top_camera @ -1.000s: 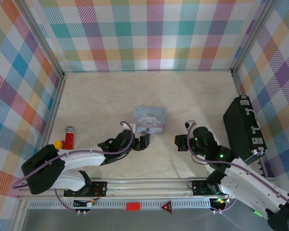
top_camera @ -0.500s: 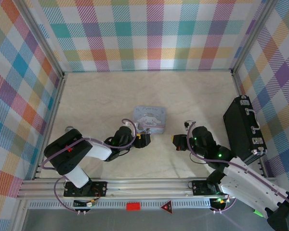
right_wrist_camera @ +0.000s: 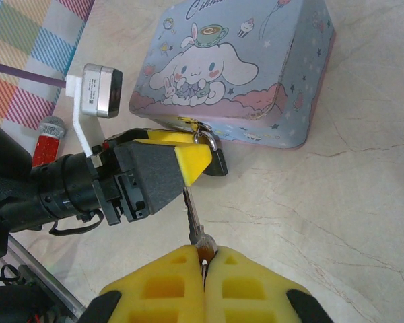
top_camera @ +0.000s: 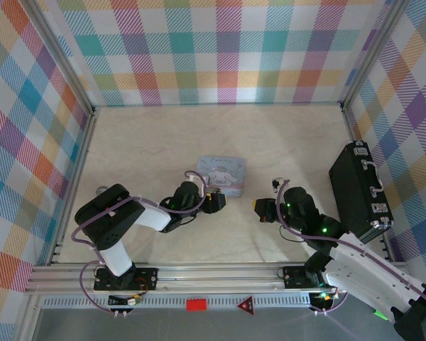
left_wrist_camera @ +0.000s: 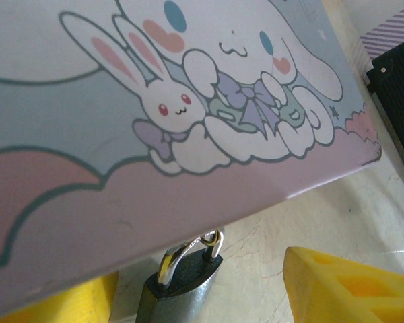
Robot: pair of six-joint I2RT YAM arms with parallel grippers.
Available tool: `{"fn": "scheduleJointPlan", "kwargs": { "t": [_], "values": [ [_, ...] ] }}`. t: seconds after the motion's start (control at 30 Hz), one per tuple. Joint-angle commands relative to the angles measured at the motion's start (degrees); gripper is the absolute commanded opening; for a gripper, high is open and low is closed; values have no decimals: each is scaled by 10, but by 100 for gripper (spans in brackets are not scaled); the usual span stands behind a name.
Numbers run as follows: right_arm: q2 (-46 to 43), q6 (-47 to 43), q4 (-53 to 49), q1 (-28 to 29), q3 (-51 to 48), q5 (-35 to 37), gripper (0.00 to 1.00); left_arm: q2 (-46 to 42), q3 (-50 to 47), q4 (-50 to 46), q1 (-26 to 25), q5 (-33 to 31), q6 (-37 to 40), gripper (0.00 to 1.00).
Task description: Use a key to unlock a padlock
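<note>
The small dark padlock [left_wrist_camera: 178, 282] with a silvery shackle hangs at the front edge of the pastel cartoon tin [left_wrist_camera: 155, 101]. My left gripper [left_wrist_camera: 195, 289] is open around it; a yellow finger [left_wrist_camera: 350, 289] stands on each side, and floor shows between the lock and the right one. From the right wrist, the padlock [right_wrist_camera: 215, 160] peeks out past the left arm's yellow fingertips [right_wrist_camera: 192, 161]. My right gripper [right_wrist_camera: 203, 254] is shut on the head of the thin grey key [right_wrist_camera: 194, 215], whose blade points at the padlock and ends well short of it. From above, the left gripper [top_camera: 214, 204] and right gripper [top_camera: 258, 208] face each other below the tin [top_camera: 222, 173].
A black case [top_camera: 358, 188] lies along the right wall. A red toy with a grey top [right_wrist_camera: 46, 138] lies behind the left arm's elbow. Plaid walls close in the pale marble-patterned floor [top_camera: 163, 142].
The left arm has pushed its gripper right, up to the tin's front edge, with its jaws narrowing round the padlock. The right gripper, holding the key, has barely moved.
</note>
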Motion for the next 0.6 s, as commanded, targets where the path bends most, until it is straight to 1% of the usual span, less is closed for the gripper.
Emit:
{"fn": "scheduleJointPlan", "kwargs": {
  "t": [0.0, 0.13, 0.3, 0.5, 0.57],
  "values": [
    [-5, 7, 15, 3, -5, -8, 0, 17, 16, -9, 6, 12, 11, 64],
    [-7, 7, 14, 3, -3, -10, 0, 25, 27, -21, 6, 13, 11, 60],
    [-7, 6, 14, 3, -2, -10, 0, 35, 41, -33, 6, 21, 12, 49],
    [-7, 8, 14, 3, -3, -9, 0, 39, 44, -30, 6, 29, 12, 42],
    [-7, 9, 14, 3, -4, -9, 0, 38, 40, -26, 6, 28, 12, 37]
  ]
}}
